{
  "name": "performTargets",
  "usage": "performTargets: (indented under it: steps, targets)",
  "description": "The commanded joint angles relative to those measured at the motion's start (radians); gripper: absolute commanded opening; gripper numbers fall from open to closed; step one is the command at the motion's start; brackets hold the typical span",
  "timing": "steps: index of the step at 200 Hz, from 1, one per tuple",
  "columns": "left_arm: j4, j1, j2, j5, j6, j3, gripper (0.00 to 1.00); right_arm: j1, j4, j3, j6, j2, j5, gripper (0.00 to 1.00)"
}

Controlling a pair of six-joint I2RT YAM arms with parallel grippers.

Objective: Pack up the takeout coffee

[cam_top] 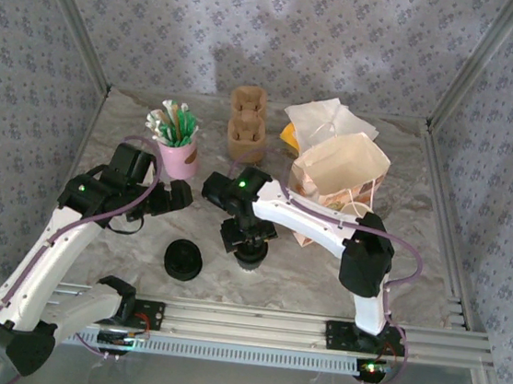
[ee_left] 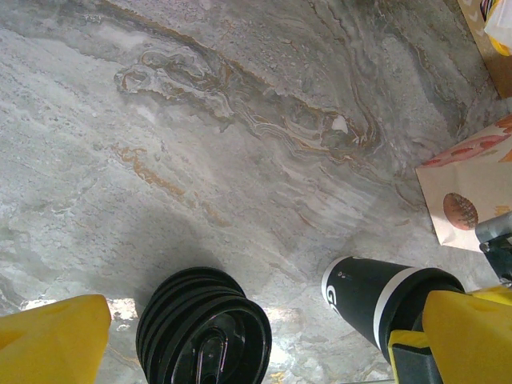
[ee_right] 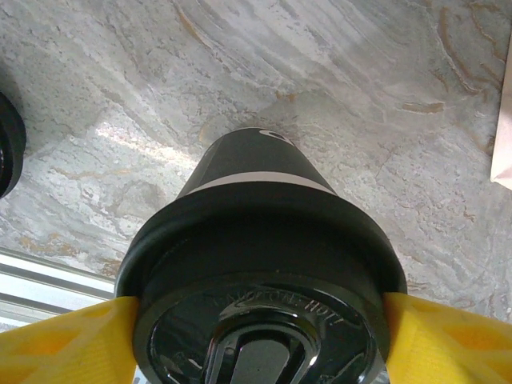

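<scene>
Takeout coffee (ee_right: 254, 172): dark paper cup with a pale band, black lid on. It stands on the marble table (cam_top: 321, 278), left of the paper bag (cam_top: 339, 185) and nearer the arm bases than it, close but apart from it.

Right gripper (ee_right: 256, 340): over the cup from above. Its yellow fingers (ee_right: 68, 344) press the lid's rim, one on each side, so the jaws are clamped on the lid. The arm reaches leftward across the front of the bag.

Stack of black lids (cam_top: 183, 260): further left of the bag than the cup and slightly nearer the bases. Apart from the cup, with bare table between.

Left gripper (ee_left: 268, 324): fingers spread wide, nothing between them. It hangs above the table left of the bag, with the lid stack below it and the cup off to its right.

Pink cup of green and white stirrers (cam_top: 180, 151): well left of the bag, upright.

Brown pulp cup carrier (cam_top: 246, 121): left of the bag, toward the back wall.

White paper (cam_top: 329, 122): just behind the bag.
</scene>
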Motion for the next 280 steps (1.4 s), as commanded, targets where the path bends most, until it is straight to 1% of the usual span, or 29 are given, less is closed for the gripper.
performTargets:
  steps: [1,29,63,173,178,229,255,280]
  targets:
    - [-0.006,0.009,-0.007,0.008,0.014,0.027,1.0,-0.004,-0.013,-0.028,-0.006,0.021,-0.013,0.76]
    - [-0.005,0.009,-0.006,0.006,0.015,0.026,1.0,-0.007,-0.01,-0.033,-0.007,0.03,-0.014,0.75]
    - [-0.001,0.009,-0.003,0.006,0.017,0.023,1.0,-0.007,-0.01,-0.035,-0.006,0.039,-0.016,0.71]
    - [0.011,0.012,0.016,0.005,0.022,0.017,1.0,-0.016,0.008,-0.098,-0.006,0.081,-0.056,0.7]
    - [0.011,0.012,0.017,0.005,0.021,0.016,1.0,-0.015,0.009,-0.098,-0.04,0.085,-0.057,0.7]
    - [0.021,0.02,0.026,0.005,0.023,0.008,1.0,-0.017,0.006,-0.107,-0.059,0.126,-0.081,0.7]
    - [0.032,0.025,0.029,0.005,0.023,-0.002,1.0,-0.017,0.003,-0.11,-0.065,0.139,-0.076,0.69]
    - [0.041,0.032,0.038,0.008,0.024,-0.007,1.0,-0.01,0.013,-0.107,-0.066,0.146,-0.04,0.68]
